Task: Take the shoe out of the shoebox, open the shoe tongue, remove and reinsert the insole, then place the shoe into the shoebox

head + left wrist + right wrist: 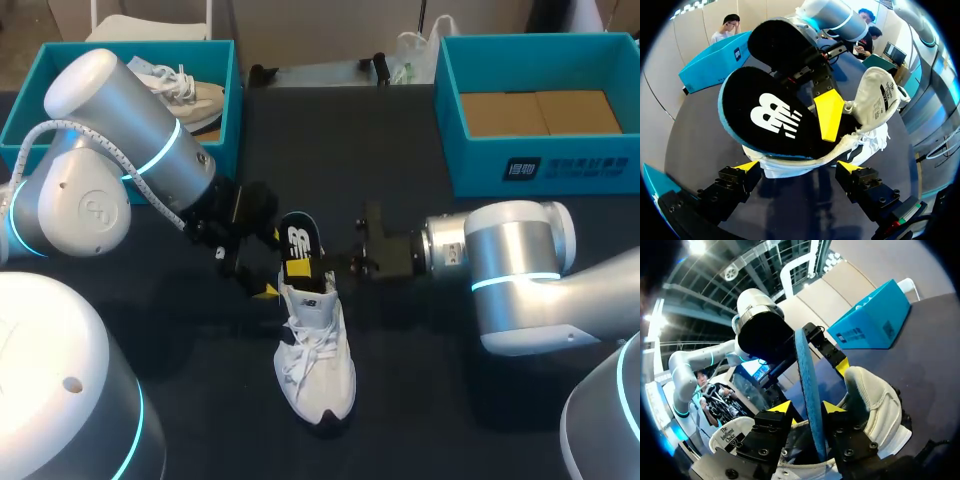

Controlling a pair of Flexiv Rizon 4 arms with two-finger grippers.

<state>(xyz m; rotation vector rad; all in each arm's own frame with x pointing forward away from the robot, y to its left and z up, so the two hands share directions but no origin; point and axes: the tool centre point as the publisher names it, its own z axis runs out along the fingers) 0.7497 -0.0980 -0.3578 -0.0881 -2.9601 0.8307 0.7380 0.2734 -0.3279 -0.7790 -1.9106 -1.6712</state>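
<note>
A white shoe (pixel 315 360) lies on the dark table with its toe toward me. Its black insole (pixel 298 245) stands up out of the heel opening, and shows its white logo in the left wrist view (pixel 772 117). My left gripper (pixel 799 167) is open, both fingers on the left side of the shoe's heel (pixel 805 162). My right gripper (pixel 807 407) is over the shoe's opening with the insole's blue edge (pixel 807 375) between its parted fingers. One of its yellow fingertips (pixel 829 112) lies against the insole's face. The tongue (pixel 880 97) is folded forward.
A teal shoebox (pixel 232 100) at the back left holds another light shoe (pixel 190 90). A second teal shoebox (pixel 540 160) stands at the back right, with only its brown cardboard floor showing inside. Both arms meet at mid-table over the shoe.
</note>
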